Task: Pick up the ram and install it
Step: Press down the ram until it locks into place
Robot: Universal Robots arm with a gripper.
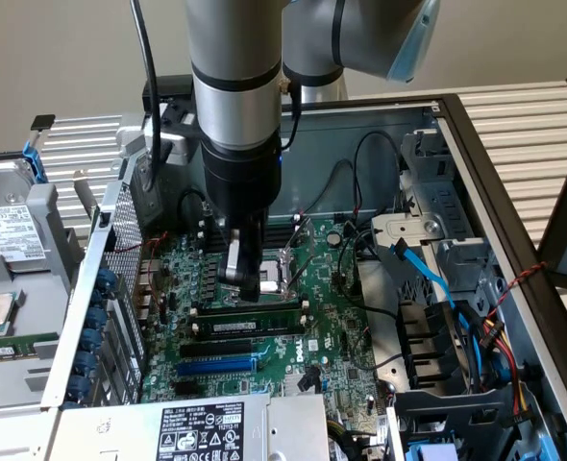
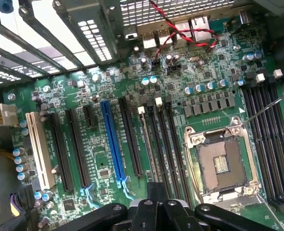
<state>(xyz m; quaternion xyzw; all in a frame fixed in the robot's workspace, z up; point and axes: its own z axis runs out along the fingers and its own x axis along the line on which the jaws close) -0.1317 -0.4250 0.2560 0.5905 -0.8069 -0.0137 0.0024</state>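
Green ram [image 1: 248, 327] with white label, apparently seated in its slot.

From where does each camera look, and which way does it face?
Exterior view: off the arm, looking down into the open computer case; shows the arm and pincer, shut, above the ram.
Wrist view: on the wrist, facing down at the motherboard; shows the pincer.
Shared: motherboard, processor socket, blue slot.
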